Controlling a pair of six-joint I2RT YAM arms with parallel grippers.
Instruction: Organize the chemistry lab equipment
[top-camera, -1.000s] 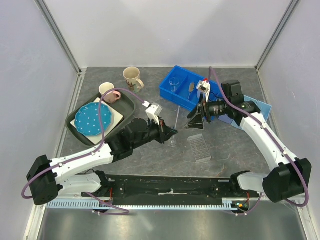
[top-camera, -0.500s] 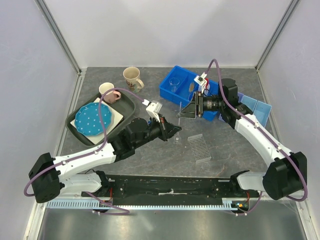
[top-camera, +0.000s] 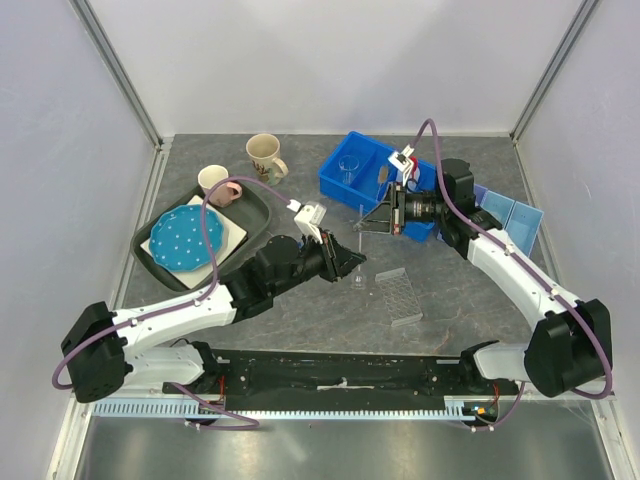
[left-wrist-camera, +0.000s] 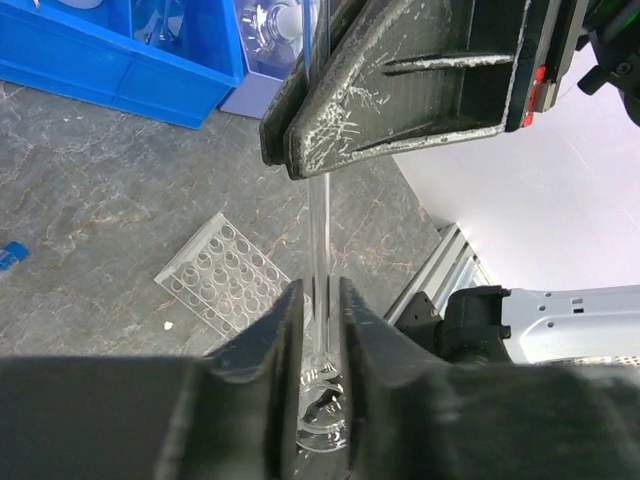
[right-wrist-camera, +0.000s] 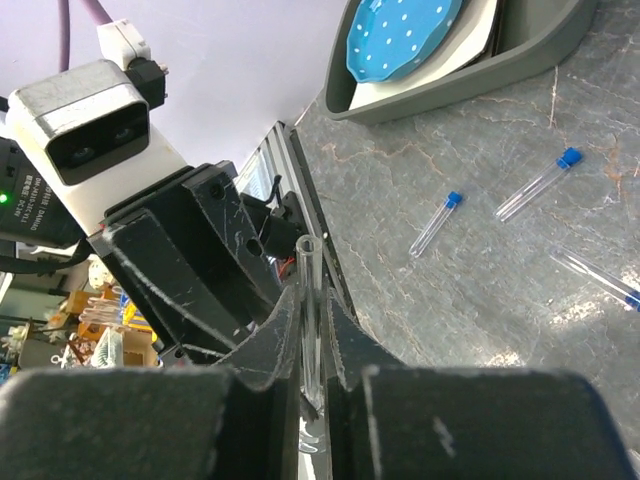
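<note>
looks like a handover: right end effector (right-wrist-camera: 312, 340) clamped shut on the upper part of the clear glass tube (left-wrist-camera: 318, 225), left end effector (left-wrist-camera: 318, 300) flanking its base, can't tell if gripping.

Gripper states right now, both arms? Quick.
Left gripper: set closely around the clear tube; whether it is gripping cannot be told.
Right gripper: closed, holding the same clear tube higher up.
</note>
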